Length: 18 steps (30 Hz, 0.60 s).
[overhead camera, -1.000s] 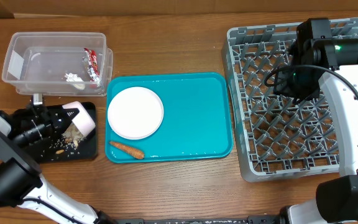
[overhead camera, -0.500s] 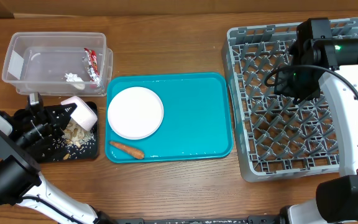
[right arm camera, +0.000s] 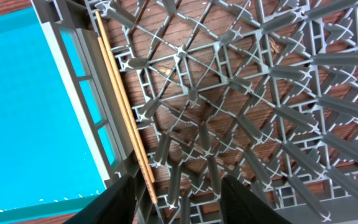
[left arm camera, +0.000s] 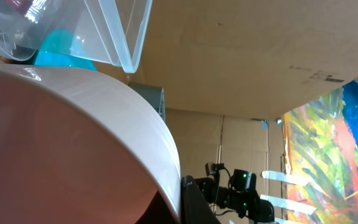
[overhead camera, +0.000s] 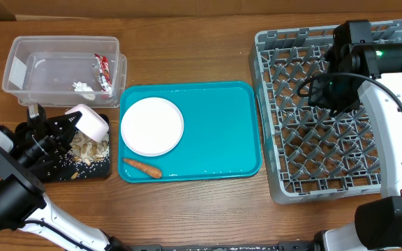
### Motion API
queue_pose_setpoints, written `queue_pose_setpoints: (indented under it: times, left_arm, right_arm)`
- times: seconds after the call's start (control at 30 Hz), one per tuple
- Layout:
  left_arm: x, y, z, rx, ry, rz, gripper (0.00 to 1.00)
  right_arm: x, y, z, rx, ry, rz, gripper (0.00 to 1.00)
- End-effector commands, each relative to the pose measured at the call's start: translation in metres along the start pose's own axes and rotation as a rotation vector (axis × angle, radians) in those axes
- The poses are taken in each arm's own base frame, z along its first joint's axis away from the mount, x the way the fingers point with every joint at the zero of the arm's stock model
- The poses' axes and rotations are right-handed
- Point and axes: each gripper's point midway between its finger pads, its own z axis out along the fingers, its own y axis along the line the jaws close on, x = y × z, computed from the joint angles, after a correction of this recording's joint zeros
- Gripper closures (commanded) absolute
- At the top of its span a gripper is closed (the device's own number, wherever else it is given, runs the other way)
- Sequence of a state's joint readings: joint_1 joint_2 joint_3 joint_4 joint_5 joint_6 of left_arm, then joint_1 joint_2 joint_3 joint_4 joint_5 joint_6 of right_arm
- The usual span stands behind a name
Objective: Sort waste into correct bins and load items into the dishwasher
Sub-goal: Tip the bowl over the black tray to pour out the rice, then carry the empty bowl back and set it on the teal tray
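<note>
My left gripper (overhead camera: 75, 127) is shut on a small white bowl (overhead camera: 91, 123), tipped on its side over the shallow black tray (overhead camera: 100, 171). Beige rice scraps (overhead camera: 86, 148) lie in that tray below the bowl. The bowl's pinkish surface (left arm camera: 73, 143) fills the lower left of the left wrist view. The clear tub (overhead camera: 18, 54) holds the red-and-silver wrapper (overhead camera: 104, 72) and the white tissue (overhead camera: 83, 86). The white plate (overhead camera: 151, 125) and the carrot (overhead camera: 142, 167) lie on the teal tray. My right gripper (right arm camera: 176, 205) is open and empty over the grey dish rack (overhead camera: 313, 150). The chopsticks (right arm camera: 122, 99) lie along the rack's left edge.
The teal tray (overhead camera: 215, 132) sits between the bins and the rack. The clear tub's corner (left arm camera: 114, 31) shows just above the bowl in the left wrist view. Only one bowl is in view. The right arm covers the rack's right side.
My left gripper has lifted and tipped the bowl a little farther back over the black tray. More rice scraps now lie in the tray. The right arm has not moved.
</note>
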<state>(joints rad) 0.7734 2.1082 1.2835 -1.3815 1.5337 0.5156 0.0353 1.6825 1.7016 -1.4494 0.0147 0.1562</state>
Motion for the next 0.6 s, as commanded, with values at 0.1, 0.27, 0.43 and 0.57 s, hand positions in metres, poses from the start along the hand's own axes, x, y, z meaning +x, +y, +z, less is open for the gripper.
queue_pose_setpoints:
  times: [0.1,0.27,0.43,0.57]
  left_arm:
    - [-0.004,-0.003,-0.002,0.027,-0.022,-0.012,0.96]
    - [-0.003,-0.005,-0.002,0.024,-0.02,0.022,0.96]
    - [0.011,-0.031,-0.003,-0.014,0.021,0.186,0.96]
    - [0.02,-0.056,0.003,-0.048,0.064,0.278,0.96]
  right_arm:
    - [-0.003,0.0,-0.001,0.008,-0.01,-0.006,0.53]
    - [-0.002,0.0,-0.001,0.008,-0.009,-0.006,0.53]
    - [0.0,-0.001,-0.001,0.01,-0.002,-0.006,0.54]
    - [0.0,-0.001,-0.001,0.011,0.001,-0.005,0.54]
